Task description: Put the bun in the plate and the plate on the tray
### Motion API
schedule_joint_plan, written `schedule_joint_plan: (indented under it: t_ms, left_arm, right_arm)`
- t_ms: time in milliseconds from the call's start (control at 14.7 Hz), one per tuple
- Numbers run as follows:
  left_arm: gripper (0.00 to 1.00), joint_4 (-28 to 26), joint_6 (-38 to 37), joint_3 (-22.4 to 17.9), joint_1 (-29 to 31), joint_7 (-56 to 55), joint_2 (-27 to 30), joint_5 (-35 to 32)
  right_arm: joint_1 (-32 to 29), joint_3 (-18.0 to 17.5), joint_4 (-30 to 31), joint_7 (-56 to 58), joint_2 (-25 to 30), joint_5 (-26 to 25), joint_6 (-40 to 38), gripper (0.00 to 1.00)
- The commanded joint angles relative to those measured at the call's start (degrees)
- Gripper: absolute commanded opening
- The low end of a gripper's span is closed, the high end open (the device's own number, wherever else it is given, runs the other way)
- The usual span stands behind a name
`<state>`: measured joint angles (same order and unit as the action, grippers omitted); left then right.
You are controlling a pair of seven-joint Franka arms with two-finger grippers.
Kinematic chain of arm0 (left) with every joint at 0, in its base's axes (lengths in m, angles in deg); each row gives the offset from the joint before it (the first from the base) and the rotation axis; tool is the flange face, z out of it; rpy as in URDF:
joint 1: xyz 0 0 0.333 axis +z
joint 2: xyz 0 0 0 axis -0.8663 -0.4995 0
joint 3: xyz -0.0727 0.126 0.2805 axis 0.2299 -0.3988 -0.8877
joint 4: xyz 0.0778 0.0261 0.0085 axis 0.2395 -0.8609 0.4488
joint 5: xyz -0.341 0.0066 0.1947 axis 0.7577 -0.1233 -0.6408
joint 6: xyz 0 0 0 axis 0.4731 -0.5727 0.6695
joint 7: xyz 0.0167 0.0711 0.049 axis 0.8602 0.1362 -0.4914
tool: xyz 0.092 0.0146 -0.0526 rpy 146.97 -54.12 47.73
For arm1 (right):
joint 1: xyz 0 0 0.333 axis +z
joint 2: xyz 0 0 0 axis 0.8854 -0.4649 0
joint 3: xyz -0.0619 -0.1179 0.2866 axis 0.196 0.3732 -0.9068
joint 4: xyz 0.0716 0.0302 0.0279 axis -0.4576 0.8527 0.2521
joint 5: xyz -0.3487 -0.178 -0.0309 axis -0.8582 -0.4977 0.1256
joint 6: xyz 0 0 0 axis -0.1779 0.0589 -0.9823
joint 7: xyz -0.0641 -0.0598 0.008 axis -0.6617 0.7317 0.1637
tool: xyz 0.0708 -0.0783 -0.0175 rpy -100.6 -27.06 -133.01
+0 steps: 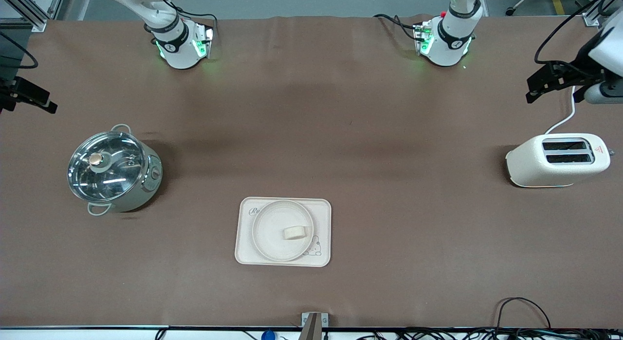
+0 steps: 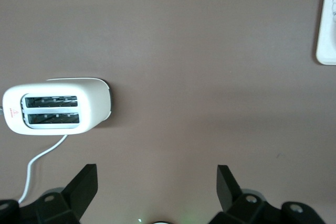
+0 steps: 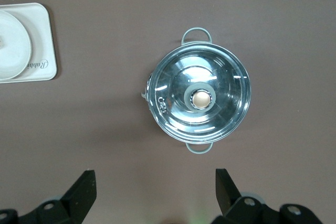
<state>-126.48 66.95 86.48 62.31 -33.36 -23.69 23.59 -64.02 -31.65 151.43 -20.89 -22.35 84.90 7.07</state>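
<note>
The brown tabletop (image 1: 340, 135) is wide and mostly bare. A cream toaster (image 1: 557, 160) with a white cord sits toward the left arm's end, and a steel pot (image 1: 114, 169) with a glass lid sits toward the right arm's end. Between them, nearer the front camera, lies the tray (image 1: 243, 247). The plate (image 1: 265, 233) rests on it, inside the raised edge, covering part of the script and touching the little bunny drawing. The bun (image 1: 295, 232) lies in the plate, off-centre toward the left arm's end.

Judging from this layout, both placements look done, so the step in hand is to hold clear and finish cleanly. The plate's rim sits close to the tray's edge on the side farther from the camera, so any further contact should be avoided; a nudge there could ride the rim up onto the edge.

The left gripper (image 2: 156, 182) hangs over bare tabletop near the toaster, fingers spread wide and holding nothing. The right gripper (image 3: 155, 184) hangs over bare tabletop near the pot, fingers likewise spread and empty. Both arms wait at the table's ends.

Open room is generous around the tray on every side. The toaster cord and the pot's handles are the only snags close to either gripper.
</note>
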Motion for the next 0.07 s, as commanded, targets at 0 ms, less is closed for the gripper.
schedule_joint_plan:
  t_ms: [0]
  left_arm:
    - [1.00, 0.6, -1.9, 1.6, 0.3, 0.9, 0.3, -1.7]
  right_arm:
    - [-0.6, -0.5, -0.2, 0.2, 0.8, -1.4, -1.4, 1.00]
